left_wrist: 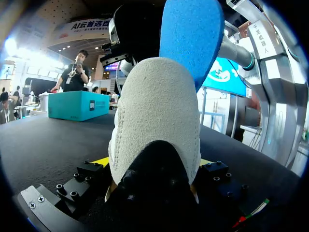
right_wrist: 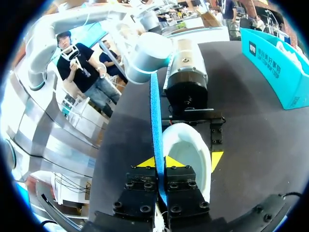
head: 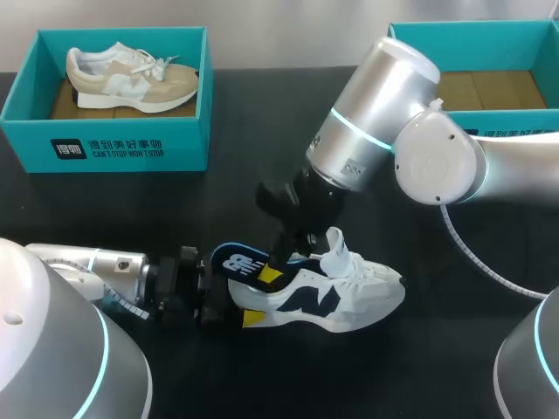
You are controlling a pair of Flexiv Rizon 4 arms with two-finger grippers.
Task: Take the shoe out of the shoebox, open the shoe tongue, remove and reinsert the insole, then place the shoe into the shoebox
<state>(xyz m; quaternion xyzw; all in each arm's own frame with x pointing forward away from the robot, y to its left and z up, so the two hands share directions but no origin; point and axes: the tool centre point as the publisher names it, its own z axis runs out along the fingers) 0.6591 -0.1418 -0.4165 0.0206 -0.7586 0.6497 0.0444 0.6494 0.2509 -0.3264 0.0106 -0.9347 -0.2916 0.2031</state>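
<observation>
Though behind right arm, seemingly shoebox.

the head view looks down from above and behind, far enough back to take in most of the table. the left wrist view sits low, close behind the heel of the shoe, facing level across the table. the right wrist view looks steeply down into the shoe from just above. all three share the shoe and the insole.
</observation>
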